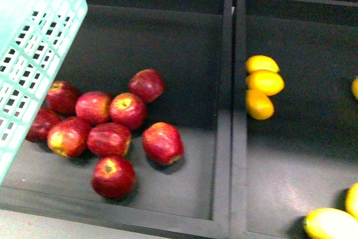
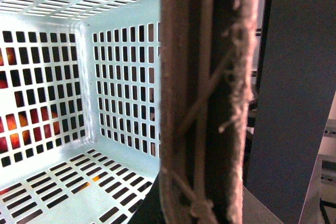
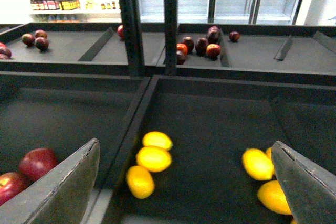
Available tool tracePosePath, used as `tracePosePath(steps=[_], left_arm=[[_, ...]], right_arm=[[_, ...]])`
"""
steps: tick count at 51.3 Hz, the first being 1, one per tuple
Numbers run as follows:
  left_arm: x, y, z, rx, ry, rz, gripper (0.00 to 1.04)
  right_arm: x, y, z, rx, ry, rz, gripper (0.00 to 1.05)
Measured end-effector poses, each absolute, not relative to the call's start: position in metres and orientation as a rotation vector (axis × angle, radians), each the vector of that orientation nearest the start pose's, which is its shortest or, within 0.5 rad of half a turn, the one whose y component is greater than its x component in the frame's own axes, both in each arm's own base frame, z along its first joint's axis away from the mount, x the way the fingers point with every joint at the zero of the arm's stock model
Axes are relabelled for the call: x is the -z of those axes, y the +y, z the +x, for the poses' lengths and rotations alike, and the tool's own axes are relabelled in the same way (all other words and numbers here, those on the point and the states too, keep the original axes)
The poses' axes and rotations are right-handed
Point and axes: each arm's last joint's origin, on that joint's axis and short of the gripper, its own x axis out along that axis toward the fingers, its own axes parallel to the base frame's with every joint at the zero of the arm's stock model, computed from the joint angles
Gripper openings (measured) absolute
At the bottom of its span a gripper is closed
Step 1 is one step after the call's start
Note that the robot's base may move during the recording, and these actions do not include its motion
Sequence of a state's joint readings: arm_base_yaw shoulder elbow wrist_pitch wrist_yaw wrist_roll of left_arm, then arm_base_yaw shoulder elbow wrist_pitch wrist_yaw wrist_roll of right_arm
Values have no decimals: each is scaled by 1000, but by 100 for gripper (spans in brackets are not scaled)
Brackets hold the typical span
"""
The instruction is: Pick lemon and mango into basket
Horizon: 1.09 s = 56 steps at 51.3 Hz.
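Observation:
The light-teal lattice basket (image 1: 33, 43) hangs tilted at the upper left of the front view, over the apple bin. In the left wrist view its slotted inside (image 2: 105, 93) is empty, and my left gripper (image 2: 199, 203) is shut on its brown handle bar (image 2: 205, 87), which hides the jaws. Three small yellow lemons (image 1: 263, 85) lie clustered at the left side of the right bin. My right gripper (image 3: 184, 192) hovers open above that bin, with the lemons (image 3: 152, 158) nearer one finger and more yellow fruit (image 3: 258, 163) by the other. I cannot tell whether the larger pale-yellow fruit (image 1: 331, 223) is the mango.
Several red apples (image 1: 109, 132) fill the left bin under the basket. A raised dark divider (image 1: 226, 110) separates the two bins. Further bins with dark red fruit (image 3: 202, 43) and glass-door fridges stand behind.

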State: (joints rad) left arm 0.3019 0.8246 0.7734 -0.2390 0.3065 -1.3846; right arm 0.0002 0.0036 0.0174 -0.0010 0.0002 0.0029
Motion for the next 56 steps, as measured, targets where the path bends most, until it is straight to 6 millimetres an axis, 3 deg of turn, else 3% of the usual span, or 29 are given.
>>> tracePosePath(steps=[24,27,32,37,47,56], left_arm=[[-317,47,175,-212,222,-1449,5],[-319,44,179,-234,436,-1365,5],[-320,26,196,-136,775,-985,5],[-310,8,217,-53,832,-785,5],[-320,-17,256,38,773,-676,5],[-319,-58,296,198,822,-748,5]], right_arm=[[-169,0,97,-3,-12,3,96],[-169,0,97,-1,-12,3,96],[-169,0,97,-1,-11,3,96],[-169,0,97,0,-12,3,96],[-169,0,97,1,-12,3,96],[-169,0,97,1,-12,3,96]])
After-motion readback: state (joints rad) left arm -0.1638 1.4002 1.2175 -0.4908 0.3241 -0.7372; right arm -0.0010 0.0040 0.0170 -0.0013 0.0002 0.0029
